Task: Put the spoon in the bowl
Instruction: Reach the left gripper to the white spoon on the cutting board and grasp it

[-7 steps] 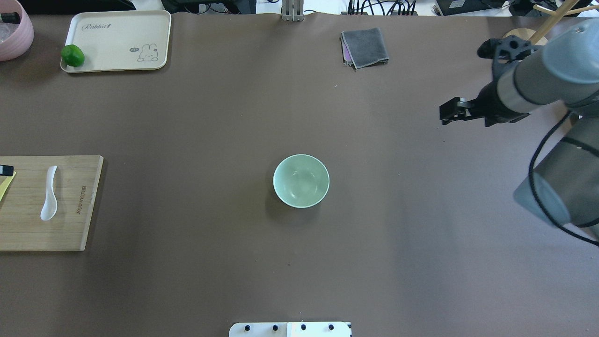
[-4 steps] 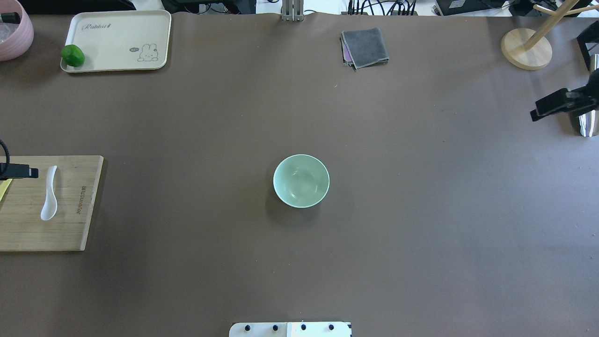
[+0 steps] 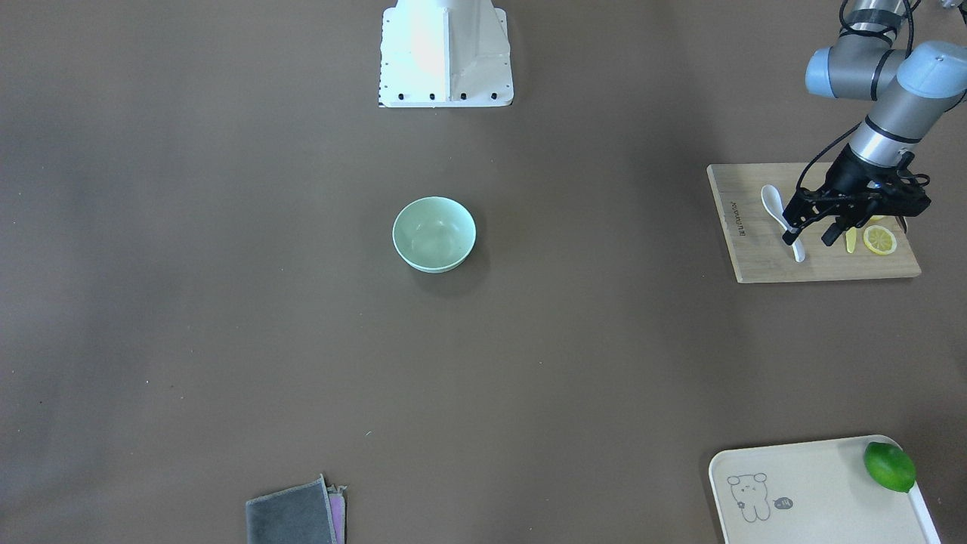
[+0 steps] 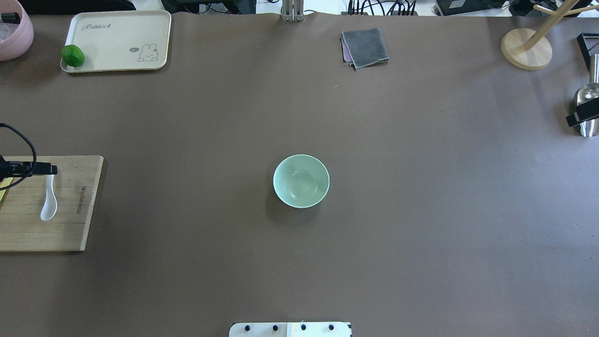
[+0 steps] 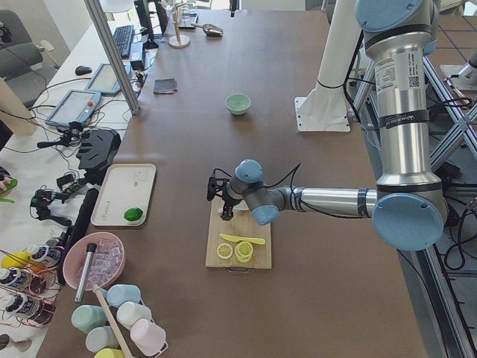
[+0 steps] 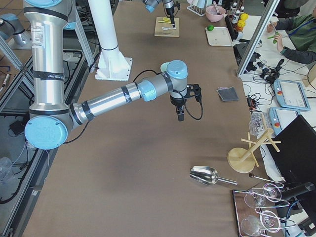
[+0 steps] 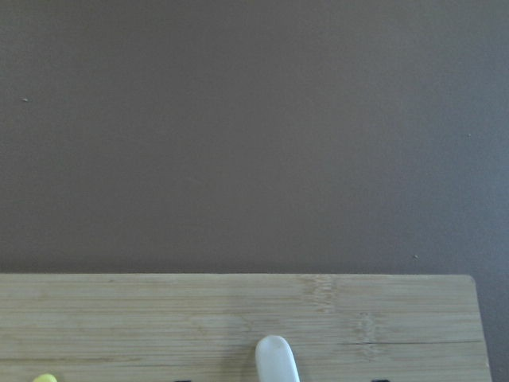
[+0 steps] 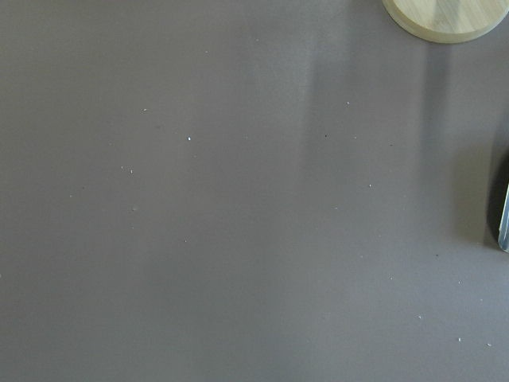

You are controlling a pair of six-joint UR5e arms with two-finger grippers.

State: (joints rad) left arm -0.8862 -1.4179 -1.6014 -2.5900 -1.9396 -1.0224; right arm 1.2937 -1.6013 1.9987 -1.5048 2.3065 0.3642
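moved: left hand has come in over the cutting board and now sits above the handle end of the spoon; right hand has backed off to the edge of the top view, still over the counter
left hand: fingers apart, nothing held; wrist view puts the handle tip between them, roughly centred
right hand: in plain view from the right, fingers wide apart
spoon: flat on the board, handle under the left hand, scoop on the hand's robot-ward side
bowl: upright, empty, well apart from the left hand, out at mid-counter
step: pre-grasp on the handle, as I read it; height above the board unclear
how: descend straight, keep the handle centred, close across its narrow width. It's glossy and curved, so probably slippery; I'd bite a bit in from the very tip. Lift clear of the board before traversing to the bowl.
watch: yellow knife and lemon slice lie just beside the hand, on the side away from the spoon; keep the fingers off them
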